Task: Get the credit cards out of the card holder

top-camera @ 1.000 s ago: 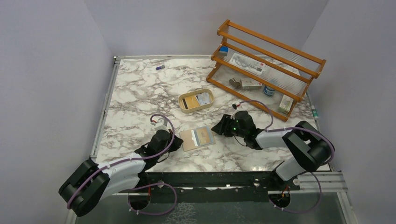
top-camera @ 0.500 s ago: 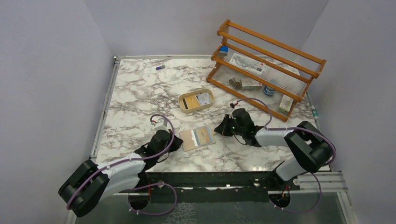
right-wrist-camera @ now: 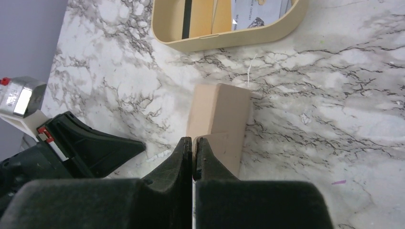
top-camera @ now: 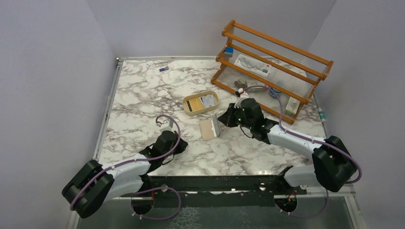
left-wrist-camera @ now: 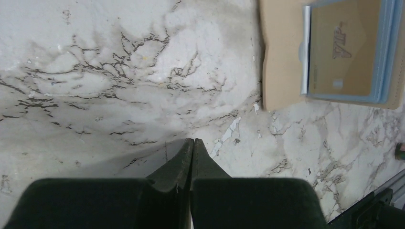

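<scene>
Card holder (top-camera: 207,130) shifted away from left fingers (left-wrist-camera: 184,157); right fingers (right-wrist-camera: 184,152) pinch flap.

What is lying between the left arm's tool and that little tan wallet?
Nothing, just bare marble tabletop between the left tool and the card holder; the left wrist view shows it plainly.

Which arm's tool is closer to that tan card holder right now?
Right. The right tool is pinching the raised half of the card holder; the left tool sits shut, apart from it on its near-left side.
</scene>
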Robot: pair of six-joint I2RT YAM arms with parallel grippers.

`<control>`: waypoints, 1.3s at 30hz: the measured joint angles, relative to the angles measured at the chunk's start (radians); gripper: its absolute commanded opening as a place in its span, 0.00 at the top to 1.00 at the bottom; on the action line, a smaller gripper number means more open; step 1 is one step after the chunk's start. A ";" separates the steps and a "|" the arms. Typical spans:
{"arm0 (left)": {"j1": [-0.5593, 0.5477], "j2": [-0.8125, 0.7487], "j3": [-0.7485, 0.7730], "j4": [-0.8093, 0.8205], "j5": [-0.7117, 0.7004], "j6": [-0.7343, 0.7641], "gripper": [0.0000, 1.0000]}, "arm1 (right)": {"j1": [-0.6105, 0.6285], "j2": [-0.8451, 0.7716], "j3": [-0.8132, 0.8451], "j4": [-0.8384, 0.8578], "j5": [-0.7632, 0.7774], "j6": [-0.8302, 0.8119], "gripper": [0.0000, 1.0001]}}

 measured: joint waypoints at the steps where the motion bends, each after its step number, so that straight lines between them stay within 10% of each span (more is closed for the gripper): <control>1: 0.000 0.014 0.006 0.007 0.002 0.003 1.00 | -0.001 0.000 0.001 -0.008 -0.001 -0.006 0.99; 39: 0.000 0.273 0.188 0.069 0.096 0.106 1.00 | -0.022 -0.046 -0.254 -0.065 0.032 0.029 0.99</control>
